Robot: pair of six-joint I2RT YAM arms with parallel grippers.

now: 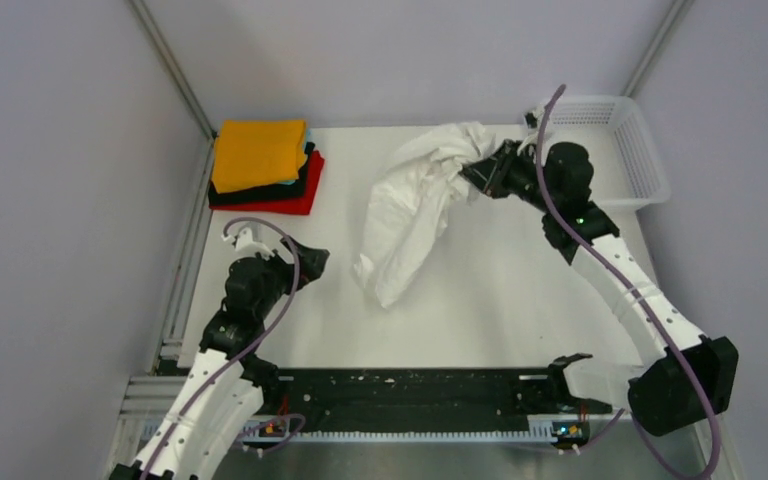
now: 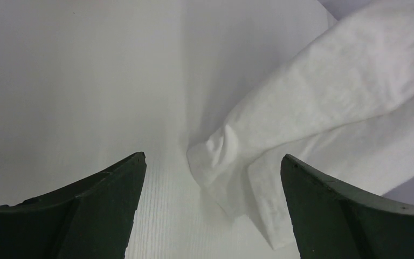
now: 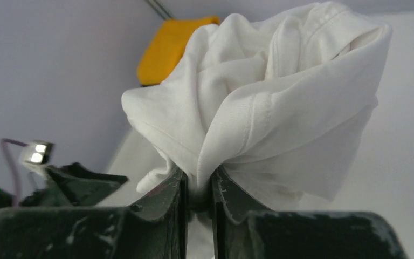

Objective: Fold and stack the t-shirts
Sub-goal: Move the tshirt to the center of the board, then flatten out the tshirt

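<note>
A wrinkled white t-shirt (image 1: 415, 205) hangs bunched across the middle of the table, its lower end near the centre. My right gripper (image 1: 480, 172) is shut on its upper end; in the right wrist view the cloth (image 3: 259, 102) is pinched between the jaws of that gripper (image 3: 198, 183). My left gripper (image 1: 312, 262) is open and empty, left of the shirt's lower end. In the left wrist view that gripper (image 2: 213, 162) has the shirt's lower end (image 2: 302, 129) lying just ahead of it. A stack of folded t-shirts (image 1: 263, 165), orange on top with teal, black and red below, sits at the back left.
A white plastic lattice basket (image 1: 615, 150) stands at the back right, behind my right arm. Grey walls close in the table (image 1: 520, 290) on the left, back and right. The black rail of the arm bases (image 1: 410, 395) runs along the near edge.
</note>
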